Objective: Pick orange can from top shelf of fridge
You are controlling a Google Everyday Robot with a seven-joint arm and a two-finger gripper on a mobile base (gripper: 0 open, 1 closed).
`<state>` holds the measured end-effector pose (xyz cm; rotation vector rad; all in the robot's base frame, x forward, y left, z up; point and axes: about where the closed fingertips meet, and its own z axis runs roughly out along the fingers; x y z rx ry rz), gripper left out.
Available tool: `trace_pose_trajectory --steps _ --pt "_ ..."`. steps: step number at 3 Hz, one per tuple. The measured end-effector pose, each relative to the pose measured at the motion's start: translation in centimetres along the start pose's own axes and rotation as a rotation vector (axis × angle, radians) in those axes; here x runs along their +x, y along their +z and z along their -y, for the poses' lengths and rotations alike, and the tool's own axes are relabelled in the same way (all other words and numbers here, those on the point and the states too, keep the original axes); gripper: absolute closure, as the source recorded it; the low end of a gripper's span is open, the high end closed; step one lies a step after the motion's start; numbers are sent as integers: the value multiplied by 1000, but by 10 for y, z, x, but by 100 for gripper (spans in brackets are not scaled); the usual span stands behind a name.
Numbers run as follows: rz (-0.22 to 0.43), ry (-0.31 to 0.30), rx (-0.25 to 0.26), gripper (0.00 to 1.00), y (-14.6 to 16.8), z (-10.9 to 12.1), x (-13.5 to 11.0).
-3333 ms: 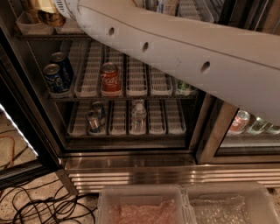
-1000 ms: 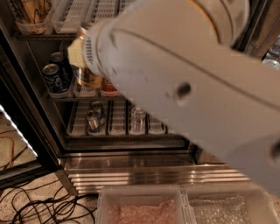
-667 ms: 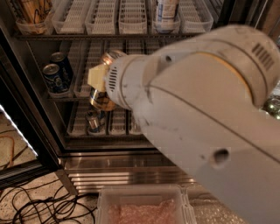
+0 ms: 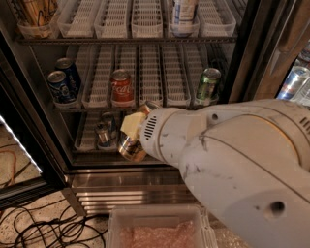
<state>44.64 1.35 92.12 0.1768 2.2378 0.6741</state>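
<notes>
My gripper (image 4: 132, 131) is in front of the fridge (image 4: 29, 111), level with its lower racks, at the end of the big white arm that fills the right of the view. It is shut on the orange can (image 4: 130, 148). The can is tilted, and a pale yellow finger pad (image 4: 132, 123) crosses its side. The top shelf (image 4: 121, 39) runs along the top of the view with its row of white slotted trays (image 4: 147, 17). A white and blue container (image 4: 183, 12) stands in one tray.
The middle rack holds two blue cans (image 4: 59, 85), a red cola can (image 4: 122, 87) and a green can (image 4: 208, 83). Silver cans (image 4: 103, 133) stand on the lower rack. A steel base strip (image 4: 121, 186), a clear plastic bin (image 4: 157, 227) and floor cables (image 4: 43, 227) lie below.
The gripper with the orange can has moved down and to the right, away from the upper racks to the level of the lower rack. The arm has swung lower, uncovering the shelves.
</notes>
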Motion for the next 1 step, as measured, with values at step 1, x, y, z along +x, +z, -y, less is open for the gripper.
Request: trace_pose_trajectory --steps 1 --pt "1 -1 0 100 0 0 0"
